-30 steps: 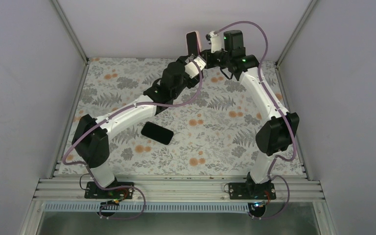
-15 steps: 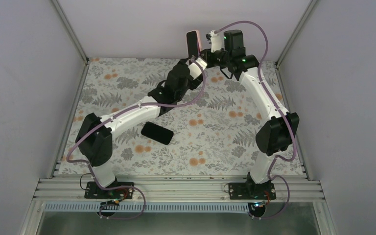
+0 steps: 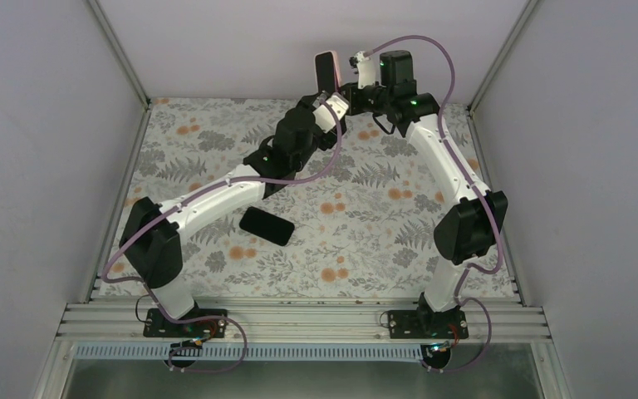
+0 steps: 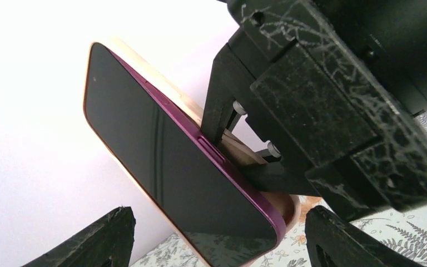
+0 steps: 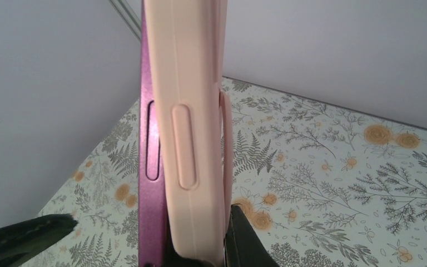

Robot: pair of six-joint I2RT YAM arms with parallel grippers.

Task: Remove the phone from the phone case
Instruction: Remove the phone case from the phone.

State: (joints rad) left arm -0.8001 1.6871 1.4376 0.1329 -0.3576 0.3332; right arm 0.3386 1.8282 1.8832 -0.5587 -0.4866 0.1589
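Soft, even light; overhead view sharp.
Left wrist wall [image 4: 28, 83] blown out white, streak glare on phone [image 4: 167, 167] screen; right wrist phone case [image 5: 189, 111] slightly soft.

No legible text, brand mark, number or sign in any of the three views. Checked: phone [image 4: 167, 167] screen dark, nothing displayed; phone case [image 5: 189, 111] side plain pink, unprinted
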